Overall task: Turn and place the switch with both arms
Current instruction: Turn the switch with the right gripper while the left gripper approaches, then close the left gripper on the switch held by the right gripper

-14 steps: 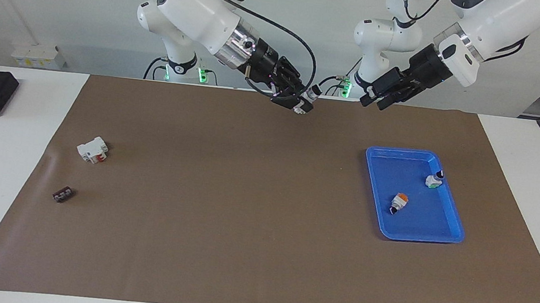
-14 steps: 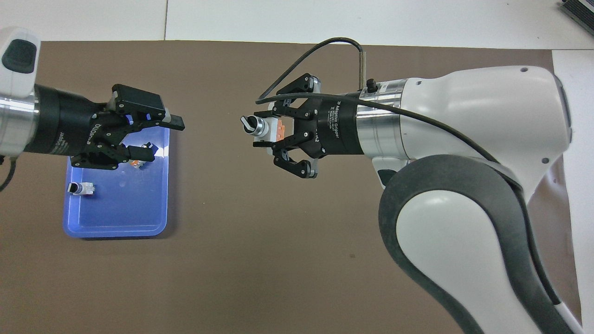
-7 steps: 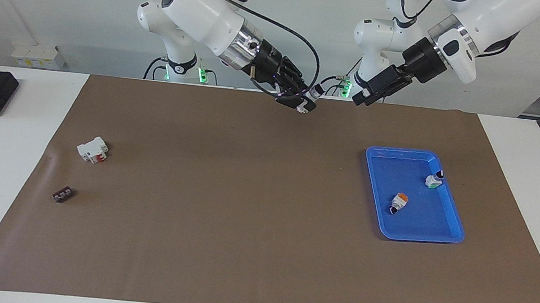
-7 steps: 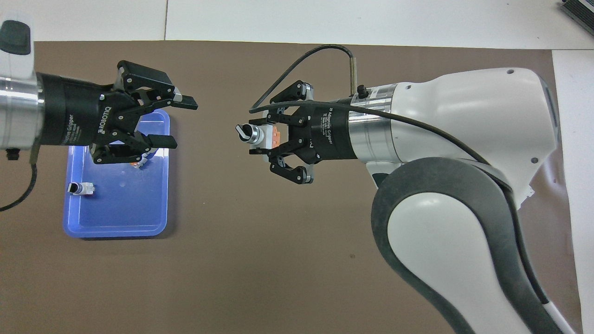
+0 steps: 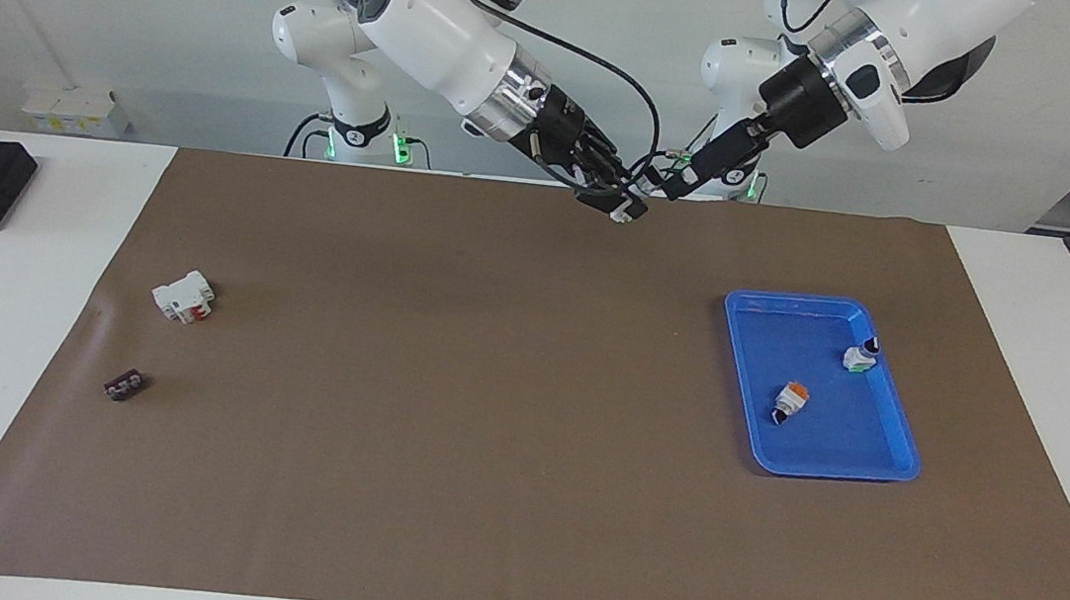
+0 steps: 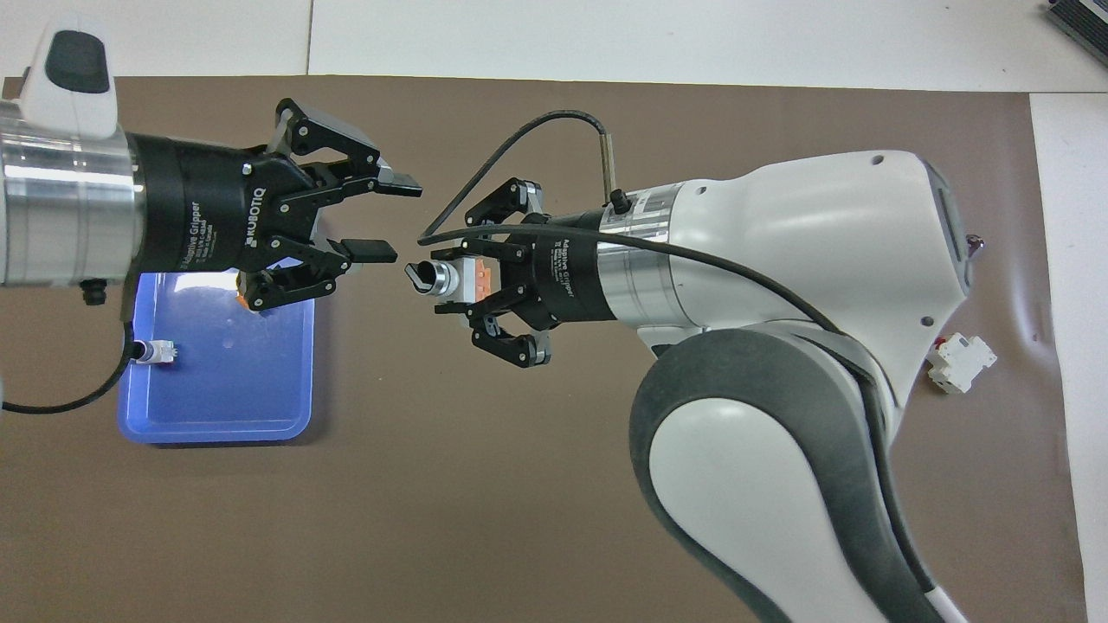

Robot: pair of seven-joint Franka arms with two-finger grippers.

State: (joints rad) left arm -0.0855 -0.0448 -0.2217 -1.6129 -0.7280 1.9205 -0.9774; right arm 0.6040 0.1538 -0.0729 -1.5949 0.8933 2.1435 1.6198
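1. the switch [image 6: 450, 279] is up in the air, pinched in the right gripper [image 6: 472, 281], its fingertips pressed on the white-grey body with the orange block showing between them; the links splay out to either side.
2. the black knob end sticks out of the right gripper at 9 o'clock in the overhead view, toward the left gripper [image 6: 389, 218].
3. the left gripper's jaws are spread, holding nothing; its two flat fingertips [image 6: 368, 252] stand apart, one at about 11 o'clock from the knob, the other just beside the knob at 9 o'clock, not touching it.
4. in the facing view the two grippers meet tip to tip high over the brown mat [image 5: 475, 493] at its edge by the robots, the left gripper at 3 o'clock of the held switch.
5. nothing stands between the knob and the spread jaws.
6. a blue tray [image 5: 885, 471] lies on the mat toward the left arm's end, at about 4 o'clock from the grippers in the facing view; two more switches lie in it, one with orange [image 5: 790, 398], one with green [image 5: 859, 356].
7. toward the right arm's end lie a white blocky part with red bits [image 5: 183, 295] and a small stubby black piece [image 5: 125, 385] at its 7 o'clock, well apart from the grippers.
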